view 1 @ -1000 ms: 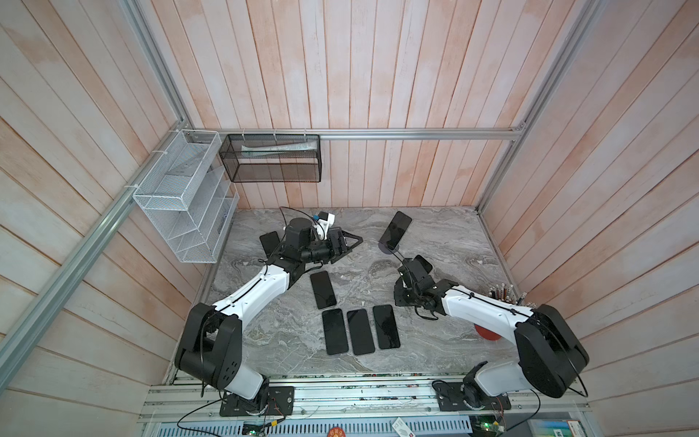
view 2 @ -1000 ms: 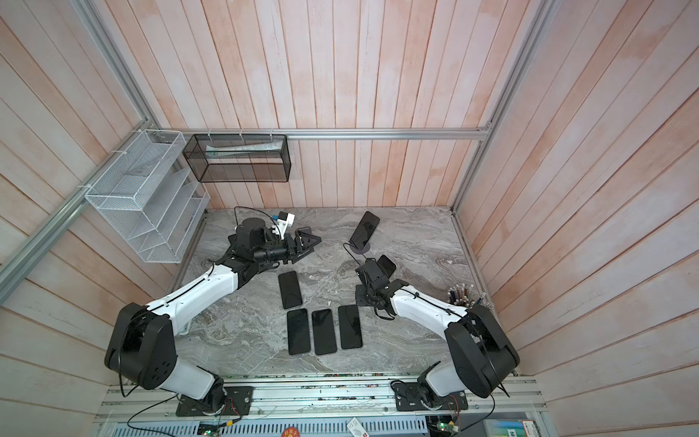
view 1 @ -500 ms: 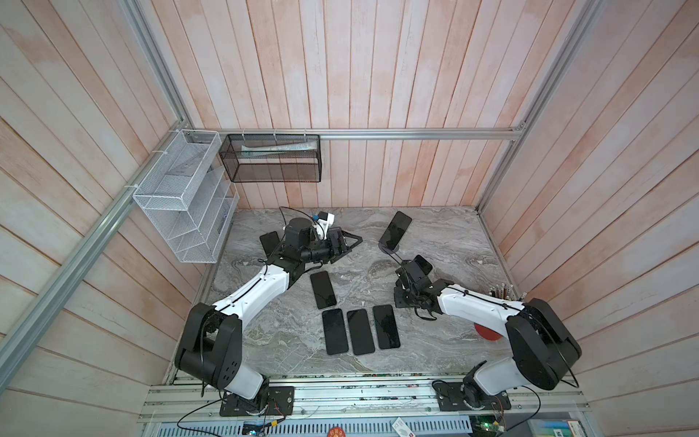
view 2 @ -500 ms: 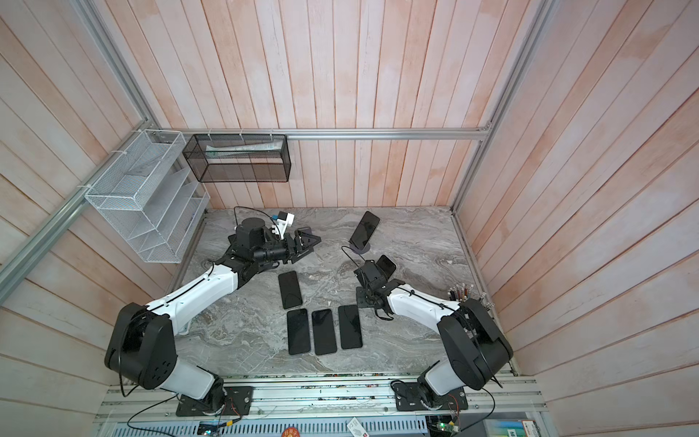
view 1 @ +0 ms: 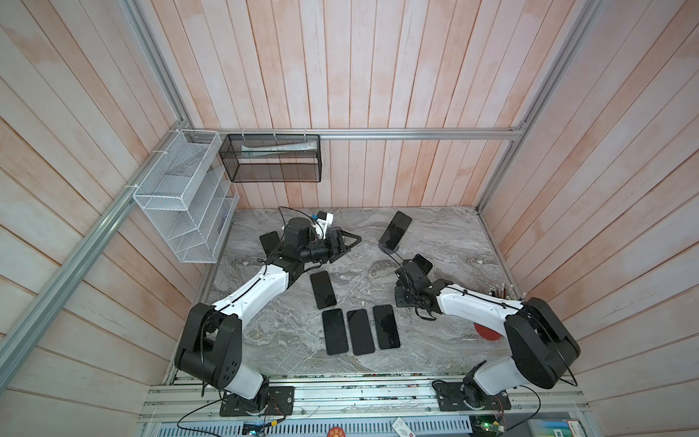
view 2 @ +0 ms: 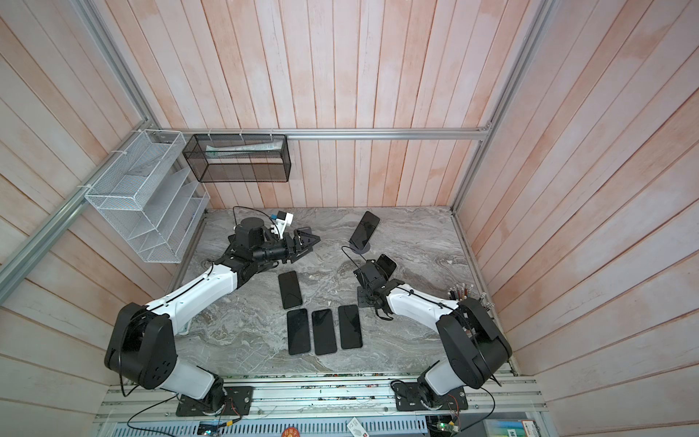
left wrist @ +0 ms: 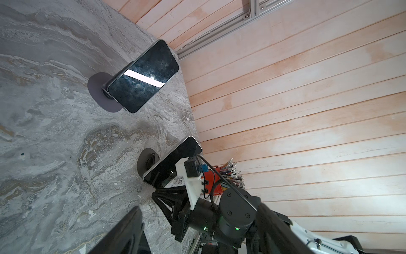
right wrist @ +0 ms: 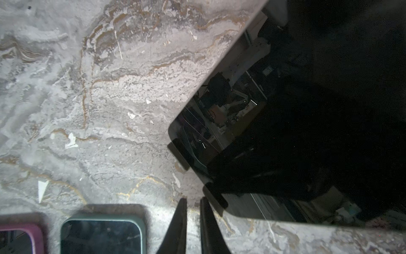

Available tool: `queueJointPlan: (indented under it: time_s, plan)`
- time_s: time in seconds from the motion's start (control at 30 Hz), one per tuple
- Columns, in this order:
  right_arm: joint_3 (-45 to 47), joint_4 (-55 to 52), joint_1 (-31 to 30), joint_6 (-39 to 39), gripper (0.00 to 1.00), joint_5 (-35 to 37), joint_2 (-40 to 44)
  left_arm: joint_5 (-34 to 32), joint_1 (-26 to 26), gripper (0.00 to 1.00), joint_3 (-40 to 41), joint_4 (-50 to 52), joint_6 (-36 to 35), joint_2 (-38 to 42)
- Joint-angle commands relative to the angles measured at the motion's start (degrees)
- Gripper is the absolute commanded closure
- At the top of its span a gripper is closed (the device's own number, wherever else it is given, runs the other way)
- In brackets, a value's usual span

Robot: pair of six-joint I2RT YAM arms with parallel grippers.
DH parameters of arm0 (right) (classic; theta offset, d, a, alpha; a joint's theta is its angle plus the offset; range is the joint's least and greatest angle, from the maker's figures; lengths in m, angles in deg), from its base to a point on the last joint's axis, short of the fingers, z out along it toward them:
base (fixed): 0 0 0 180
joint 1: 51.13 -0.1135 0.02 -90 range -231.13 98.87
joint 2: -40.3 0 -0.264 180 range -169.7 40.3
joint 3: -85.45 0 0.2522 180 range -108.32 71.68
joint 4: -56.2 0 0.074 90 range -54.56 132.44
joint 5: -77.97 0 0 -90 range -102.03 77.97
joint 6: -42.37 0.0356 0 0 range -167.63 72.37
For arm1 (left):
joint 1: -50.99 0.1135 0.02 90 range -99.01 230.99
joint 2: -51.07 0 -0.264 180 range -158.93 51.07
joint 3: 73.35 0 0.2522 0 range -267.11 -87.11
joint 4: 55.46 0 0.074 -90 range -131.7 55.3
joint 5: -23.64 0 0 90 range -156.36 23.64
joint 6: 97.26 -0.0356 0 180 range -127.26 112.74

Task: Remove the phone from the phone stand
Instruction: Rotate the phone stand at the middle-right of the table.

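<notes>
Your right hand [right wrist: 193, 200] sits low on the worktop [view 1: 435, 234], fingers [right wrist: 180, 220] together w/ only a thin slit between them and nothing seen in it. Right wrist view puts the tips just beside the lower corner of the phone [right wrist: 307, 132]. Can't tell if they touch it.

The phone is on the phone stand [left wrist: 146, 162], tilted, screen up and dark. The stand's round base is flat on the worktop, on the right arm's side, a little right of the middle. In both top views the right wrist covers most of it and only the phone's upper end shows [view 1: 422, 263].

Your left hand [view 1: 350, 242] hangs above the worktop toward the back, lying roughly level and pointing across at the stands. Its fingers are apart and it holds nothing. It's well apart from the phone.

A far phone [view 1: 395, 230] leans on its own far stand [left wrist: 96, 92], nearer the back wall, between the two hands in a top view. No hand touches it.

Flat on the worktop:
- 3 phones [view 1: 360, 331] side by side near the front edge.
- A 4th phone [view 1: 323, 289] just behind that row.
- A 5th phone [view 1: 268, 240], partly hidden behind the left arm.

Right wrist view catches two of the flat ones, a teal case [right wrist: 101, 235] and a pink case [right wrist: 17, 237].

A red pen cup [left wrist: 212, 180] stands by the right wall.
</notes>
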Motion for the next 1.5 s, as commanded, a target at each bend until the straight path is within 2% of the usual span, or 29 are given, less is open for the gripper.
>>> queueJointPlan:
  time_s: [0.0,0.33,1.47]
  plan:
    - [0.06,-1.31,0.24,0.05,0.85,2.36,0.62,-0.31,0.21,0.17,-1.11,-0.13,-1.25,-0.90]
    - [2.52,-1.34,0.68,0.91,0.85,3.04,2.78,-0.22,0.23,0.17,-1.15,-0.36,-1.18,-1.02]
    - [7.28,5.79,9.78,0.23,0.84,1.09,3.71,-0.31,0.25,0.17,-0.89,-0.56,-1.25,-1.56]
